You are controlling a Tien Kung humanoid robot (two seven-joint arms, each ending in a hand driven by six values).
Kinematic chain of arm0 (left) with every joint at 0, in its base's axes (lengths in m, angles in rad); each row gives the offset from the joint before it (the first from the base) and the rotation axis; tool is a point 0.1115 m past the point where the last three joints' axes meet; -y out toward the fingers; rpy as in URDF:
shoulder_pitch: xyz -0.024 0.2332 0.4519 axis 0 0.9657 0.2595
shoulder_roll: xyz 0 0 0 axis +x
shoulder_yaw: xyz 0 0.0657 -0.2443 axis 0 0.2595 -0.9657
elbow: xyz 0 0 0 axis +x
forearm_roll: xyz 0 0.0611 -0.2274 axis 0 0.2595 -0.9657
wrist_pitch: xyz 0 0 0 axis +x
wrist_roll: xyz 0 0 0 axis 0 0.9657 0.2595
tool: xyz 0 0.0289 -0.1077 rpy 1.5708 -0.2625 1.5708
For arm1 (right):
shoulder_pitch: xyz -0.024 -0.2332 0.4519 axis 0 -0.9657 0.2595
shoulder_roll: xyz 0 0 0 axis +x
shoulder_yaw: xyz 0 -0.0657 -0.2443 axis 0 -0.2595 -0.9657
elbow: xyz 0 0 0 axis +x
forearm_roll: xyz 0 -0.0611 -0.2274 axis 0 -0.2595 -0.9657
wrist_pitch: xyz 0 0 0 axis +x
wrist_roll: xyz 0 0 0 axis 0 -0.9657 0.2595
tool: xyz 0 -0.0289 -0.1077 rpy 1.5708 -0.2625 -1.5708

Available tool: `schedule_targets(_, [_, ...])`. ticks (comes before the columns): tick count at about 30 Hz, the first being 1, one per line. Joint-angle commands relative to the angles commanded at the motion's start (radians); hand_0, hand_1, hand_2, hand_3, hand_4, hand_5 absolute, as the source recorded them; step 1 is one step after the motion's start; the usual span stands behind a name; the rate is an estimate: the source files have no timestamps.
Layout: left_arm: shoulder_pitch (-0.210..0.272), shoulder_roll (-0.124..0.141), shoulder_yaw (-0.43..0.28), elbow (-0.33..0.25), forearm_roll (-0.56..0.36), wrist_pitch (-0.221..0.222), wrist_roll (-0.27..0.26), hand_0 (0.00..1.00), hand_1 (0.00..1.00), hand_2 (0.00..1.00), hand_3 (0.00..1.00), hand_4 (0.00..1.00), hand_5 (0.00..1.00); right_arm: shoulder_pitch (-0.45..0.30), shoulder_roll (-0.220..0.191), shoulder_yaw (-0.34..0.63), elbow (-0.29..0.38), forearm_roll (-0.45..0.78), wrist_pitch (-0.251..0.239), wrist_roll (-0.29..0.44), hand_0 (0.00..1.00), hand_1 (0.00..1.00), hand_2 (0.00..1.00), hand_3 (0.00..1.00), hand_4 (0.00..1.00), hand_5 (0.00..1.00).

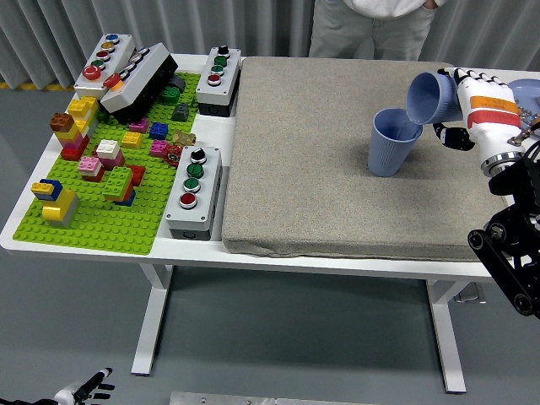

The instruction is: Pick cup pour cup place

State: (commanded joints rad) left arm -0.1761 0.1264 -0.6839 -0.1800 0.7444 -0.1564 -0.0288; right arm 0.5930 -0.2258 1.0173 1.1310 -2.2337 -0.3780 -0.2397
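1. At the right of the frame the right robot hand [469,108] has its fingers wrapped around a blue cup [434,98] and holds it tipped on its side, mouth toward the lower left.
2. The tipped cup's rim hangs just above the mouth of a second blue cup [393,142], which stands upright on the grey mat [337,160] right of centre.
3. The mat covers the middle and right of the white counter [25,221].
4. The left robot hand [87,389] shows only as fingers at the bottom left corner, below counter level, relaxed and holding nothing.
5. A green brick baseplate [110,221] with coloured bricks fills the left side, with button boxes [193,191] beside it.
6. A person [371,25] stands at the top centre, behind the counter.
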Motion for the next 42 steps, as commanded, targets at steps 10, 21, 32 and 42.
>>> schedule_targets(10, [-0.001,0.001,-0.013,0.0,0.007,0.001,0.001,0.863,0.832,0.844,0.757,0.633,0.981,0.002,-0.015,-0.029,-0.003,0.004,-0.009,-0.003,0.778,0.592,0.497,0.555,0.616,0.002])
schedule_targets(21, [0.002,0.001,-0.012,0.0,0.007,0.002,0.002,0.863,0.831,0.845,0.757,0.633,0.982,-0.004,-0.011,-0.03,-0.01,0.002,-0.013,-0.004,0.78,0.592,0.498,0.554,0.616,0.002])
schedule_targets(32, [0.006,0.003,-0.005,0.0,0.001,0.002,0.001,0.863,0.832,0.844,0.757,0.634,0.983,-0.003,-0.015,-0.042,-0.009,-0.008,-0.011,-0.009,0.78,0.592,0.498,0.553,0.613,0.002])
schedule_targets(42, [0.005,0.004,-0.002,0.0,-0.002,0.002,0.0,0.863,0.832,0.843,0.757,0.634,0.985,0.0,-0.025,-0.054,-0.003,-0.026,-0.014,-0.026,0.779,0.588,0.502,0.554,0.611,0.002])
